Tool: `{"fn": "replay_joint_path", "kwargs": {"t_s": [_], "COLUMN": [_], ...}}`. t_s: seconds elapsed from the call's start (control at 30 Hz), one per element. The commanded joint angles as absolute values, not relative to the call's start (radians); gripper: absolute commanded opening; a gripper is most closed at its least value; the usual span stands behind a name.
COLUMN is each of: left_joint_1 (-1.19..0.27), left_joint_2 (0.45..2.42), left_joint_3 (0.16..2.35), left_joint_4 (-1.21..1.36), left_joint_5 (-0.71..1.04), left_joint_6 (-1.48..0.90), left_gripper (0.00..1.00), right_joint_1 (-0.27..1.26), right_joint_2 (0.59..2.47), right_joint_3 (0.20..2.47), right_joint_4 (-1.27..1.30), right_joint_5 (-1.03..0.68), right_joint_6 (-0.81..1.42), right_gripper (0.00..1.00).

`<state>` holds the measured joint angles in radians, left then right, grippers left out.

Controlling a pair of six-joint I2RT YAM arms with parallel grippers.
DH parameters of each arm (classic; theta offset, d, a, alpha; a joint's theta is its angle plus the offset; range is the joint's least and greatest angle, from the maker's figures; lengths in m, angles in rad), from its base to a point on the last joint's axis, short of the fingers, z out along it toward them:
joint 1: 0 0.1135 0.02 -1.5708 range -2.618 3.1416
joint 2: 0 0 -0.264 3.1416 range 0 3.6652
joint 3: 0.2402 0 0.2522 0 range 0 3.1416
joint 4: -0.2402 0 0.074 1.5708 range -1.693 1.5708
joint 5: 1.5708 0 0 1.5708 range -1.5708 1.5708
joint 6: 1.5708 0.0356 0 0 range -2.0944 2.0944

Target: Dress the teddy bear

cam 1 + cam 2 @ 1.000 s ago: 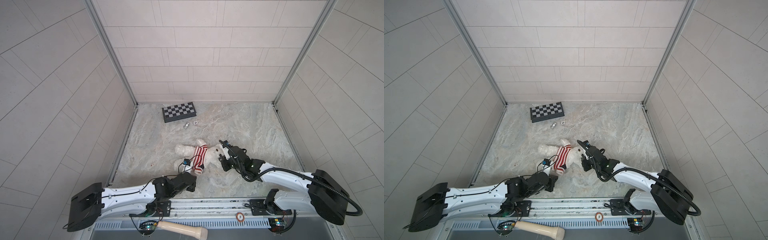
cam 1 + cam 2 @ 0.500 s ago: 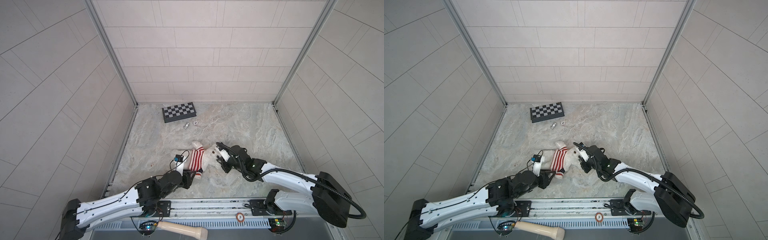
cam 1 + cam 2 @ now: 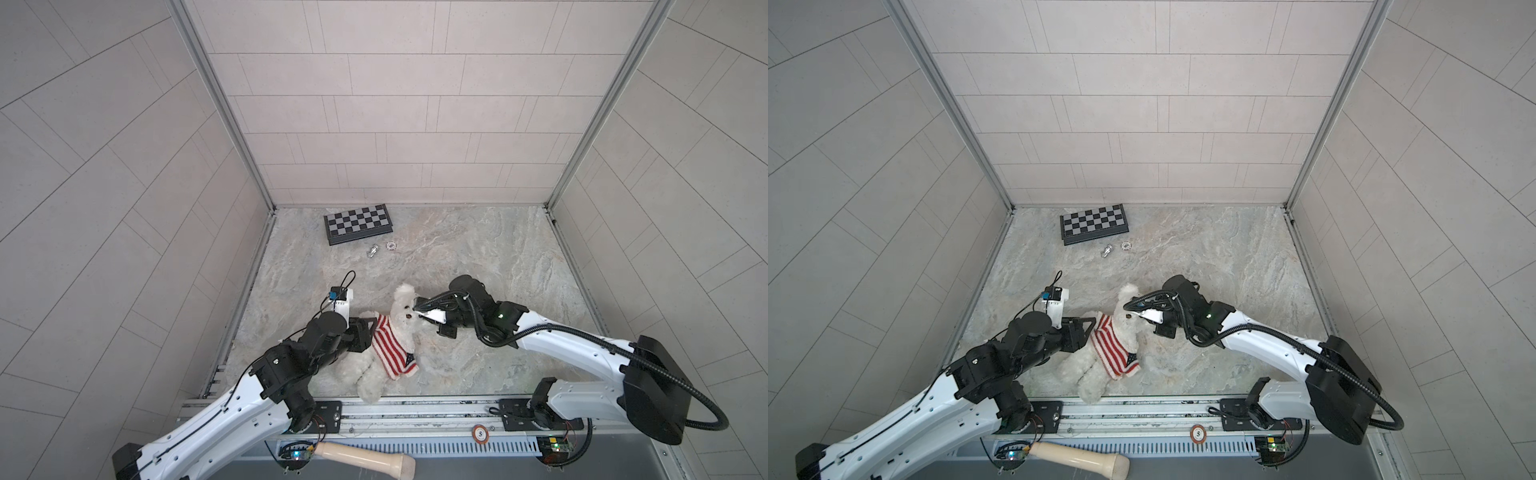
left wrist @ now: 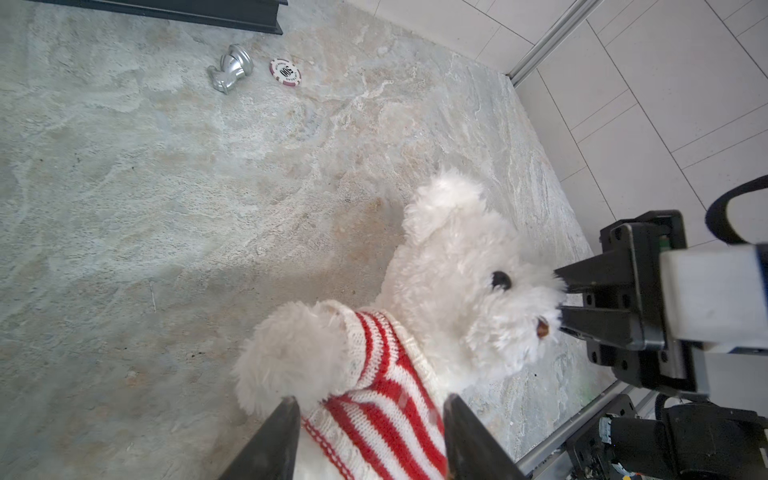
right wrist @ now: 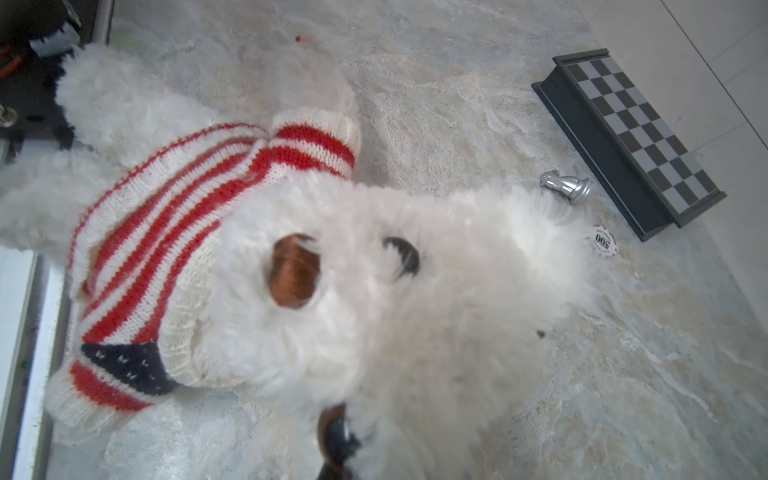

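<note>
Teddy bear (image 3: 404,307) is lying on counter (image 3: 478,257) near its front edge, wearing striped sweater (image 3: 392,351); left claw (image 4: 370,404) is gaping around the sleeve, right claw (image 4: 559,297) is pinching its muzzle.

Two robot arms, each built of glossy white shell links joined by matte black motor housings. The left arm (image 3: 232,415) carries a white wrist camera block (image 3: 342,306) with a blue connector (image 3: 334,294) and a thin looping black cable (image 3: 352,272). The right arm (image 3: 561,345) trails a thick ribbed black hose (image 3: 540,327) and shows a green light (image 3: 501,316) near its wrist. The left gripper (image 4: 371,398) has black wedge-shaped fingers (image 4: 274,449).
</note>
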<state>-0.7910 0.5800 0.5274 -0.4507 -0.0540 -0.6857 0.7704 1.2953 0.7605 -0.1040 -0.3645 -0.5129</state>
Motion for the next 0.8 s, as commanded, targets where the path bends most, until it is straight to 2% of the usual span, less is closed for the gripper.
{"fn": "replay_joint_path", "kwargs": {"t_s": [0.0,0.37,0.5,0.57,0.77], "left_joint_1": [-0.698,-0.640,-0.637,-0.634,-0.628], "left_joint_2": [0.615,0.775,0.819,0.840,0.866], "left_joint_3": [0.552,0.516,0.486,0.480,0.467], "left_joint_4": [-0.465,-0.353,-0.310,-0.306,-0.272], "left_joint_5": [0.069,0.139,0.118,0.106,0.101], "left_joint_6": [-0.618,-0.582,-0.581,-0.574,-0.570], "left_gripper": [0.59,0.61,0.58,0.54,0.50], "right_joint_1": [0.760,0.731,0.729,0.727,0.717], "right_joint_2": [1.330,1.522,1.556,1.534,1.393], "right_joint_3": [0.813,0.989,1.035,1.028,0.910], "right_joint_4": [-0.130,-0.134,-0.141,-0.130,-0.013], "right_joint_5": [-0.378,-0.394,-0.370,-0.356,-0.290], "right_joint_6": [-0.690,-0.815,-0.766,-0.703,-0.530], "right_gripper": [0.00,0.01,0.16,0.31,0.51]}}
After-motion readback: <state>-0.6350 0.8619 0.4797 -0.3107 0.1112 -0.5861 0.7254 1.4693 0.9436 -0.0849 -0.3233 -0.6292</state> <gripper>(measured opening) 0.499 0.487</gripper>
